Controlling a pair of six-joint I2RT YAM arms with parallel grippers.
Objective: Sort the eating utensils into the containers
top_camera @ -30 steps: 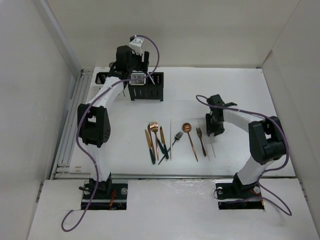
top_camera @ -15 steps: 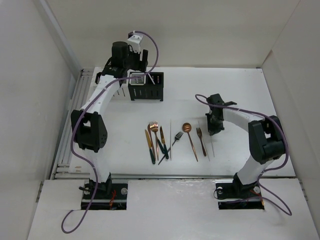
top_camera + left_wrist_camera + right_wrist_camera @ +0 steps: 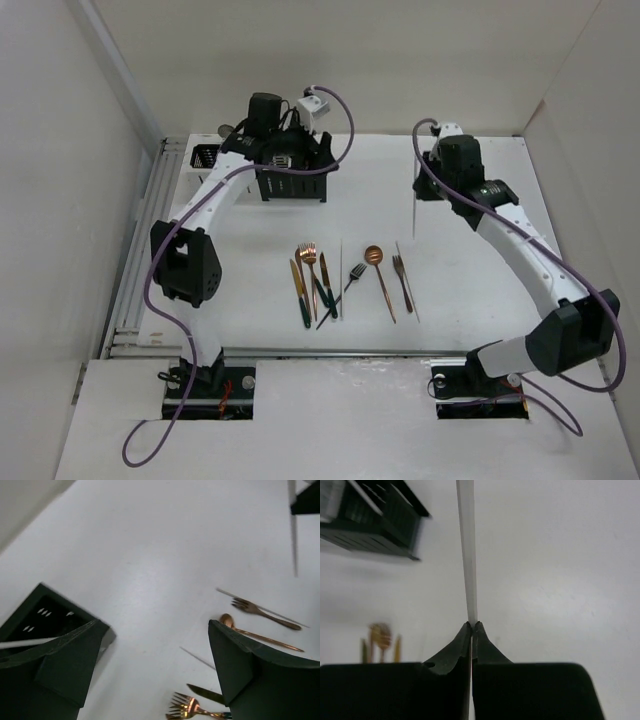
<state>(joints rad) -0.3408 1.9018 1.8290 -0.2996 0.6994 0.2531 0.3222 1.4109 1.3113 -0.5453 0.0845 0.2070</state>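
We find the square slotted black and white caddies (image 3: 293,187) at the flat white table's (image 3: 250,290) far edge, left of centre. Nearer us, mid-table, the slim copper, silver and dark metal utensils (image 3: 373,255) lie side by side. Right of the caddies, a thin white stick (image 3: 414,215) hangs in the right gripper (image 3: 471,626).

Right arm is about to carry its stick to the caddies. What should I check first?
1. Right gripper shut on the white stick: ok.
2. Stick lifted off the table: ok.
3. Left gripper open and empty: ok.
4. Space above the black caddy free: not ok, the left gripper hovers there.
5. Utensils on the table lie away from the stick: ok.
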